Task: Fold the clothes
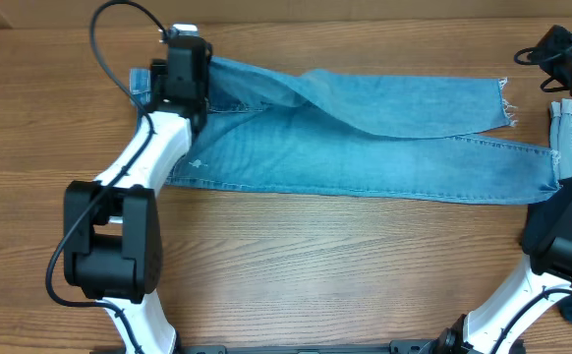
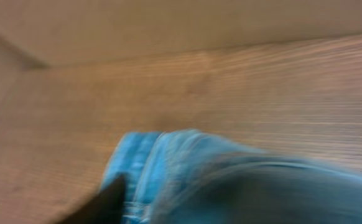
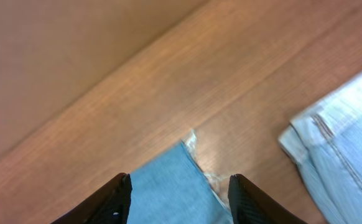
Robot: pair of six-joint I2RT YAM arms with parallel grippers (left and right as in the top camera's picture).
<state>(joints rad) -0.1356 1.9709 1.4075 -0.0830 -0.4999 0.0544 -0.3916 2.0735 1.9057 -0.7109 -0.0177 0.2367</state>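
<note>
Wood-grain table [image 1: 315, 265] fills the overhead view, w/ the jeans [image 1: 365, 157] laid flat across its far half, waist at the left and legs running right. The far leg lies partly over the near one and ends in a frayed hem [image 1: 507, 101]. The near leg reaches further right, its hem [image 1: 553, 167] close to the right arm [image 1: 561, 236]. A second denim piece [image 1: 564, 123], paler, sits just beside both hems at the right edge, apart from the frayed one by a thin strip of wood. The left gripper [image 1: 186, 74] is over the waistband corner at the far-left end of the jeans. Its wrist cam is badly blurred, showing only the blue waist edge and one dark finger [image 2: 106, 202] against it, so can't tell whether the jaws are apart or have cloth in them. The right gripper [image 3: 181, 199] hangs beside the frayed hem w/ jaws spread wide and nothing held, the hem corner seen on the wood between the two fingers. Open room: a broad band of bare wood runs along the near long edge of the jeans, between the two arm bases. A narrower strip runs along the far edge, and there is bare wood left of the waist.
</note>
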